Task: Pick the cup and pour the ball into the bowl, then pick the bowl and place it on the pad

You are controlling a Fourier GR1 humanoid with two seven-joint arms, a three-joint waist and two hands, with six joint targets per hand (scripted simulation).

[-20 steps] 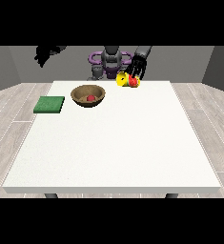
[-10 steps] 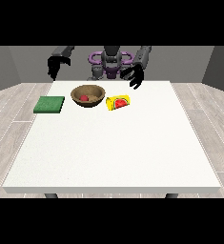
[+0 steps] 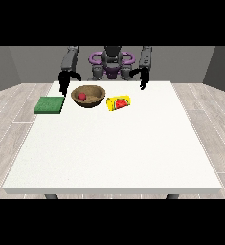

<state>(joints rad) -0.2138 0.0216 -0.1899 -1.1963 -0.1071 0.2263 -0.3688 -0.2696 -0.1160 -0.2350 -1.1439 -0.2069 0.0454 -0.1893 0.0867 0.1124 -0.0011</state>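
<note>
A brown wooden bowl stands near the table's far edge, with a red ball inside it. Just right of the bowl a yellow cup with red markings lies on its side on the table. A green pad lies flat to the left of the bowl. The hand at the view's left hangs beside the bowl's left rim, above the pad's far corner, holding nothing. The hand at the view's right hangs over the far table edge, right of the cup and apart from it, fingers pointing down.
The white table stretches wide toward the camera in front of the objects. The robot's torso stands behind the far edge.
The cup has left the hand at the view's right and come to rest on its side on the table. Both hands have come down to the far table edge.
</note>
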